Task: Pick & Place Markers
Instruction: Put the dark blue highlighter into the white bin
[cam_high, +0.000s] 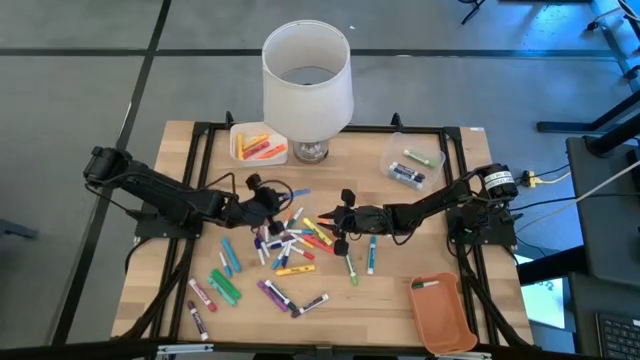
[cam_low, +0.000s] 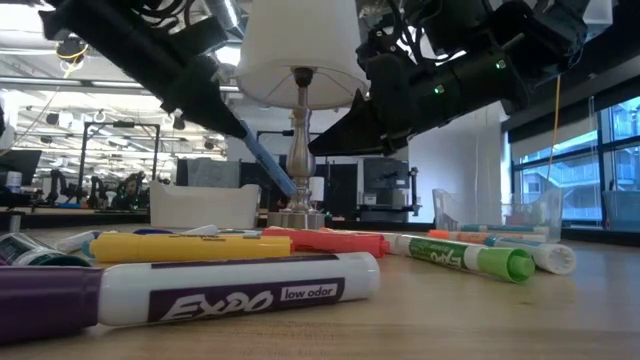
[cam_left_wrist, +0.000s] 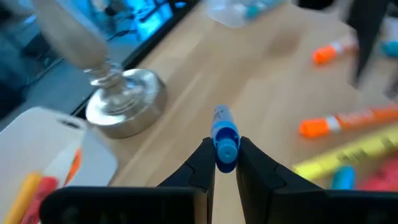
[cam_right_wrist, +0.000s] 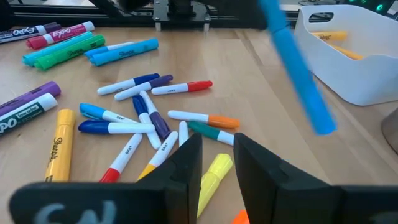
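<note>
The left gripper (cam_left_wrist: 225, 163) is pinching a blue marker (cam_left_wrist: 224, 138) by one end and holding it aloft at about twelve o'clock from the pile's centre, near the lamp base (cam_left_wrist: 124, 109) and the white bin (cam_high: 258, 143) at the table's twelve o'clock edge. The remaining markers (cam_high: 290, 245) are lying scattered across the middle of the wooden table (cam_high: 400, 310), with more strewn toward seven o'clock. The right gripper (cam_high: 338, 222) is hovering at the pile's three o'clock side, its fingers narrowly parted and holding nothing. The markers look light, rigid and smooth-barrelled, so they may pivot or slip when nipped at the tip; a grasp across the mid-barrel would likely be steadier. An orange tray (cam_high: 443, 313) is sitting at five o'clock.
</note>
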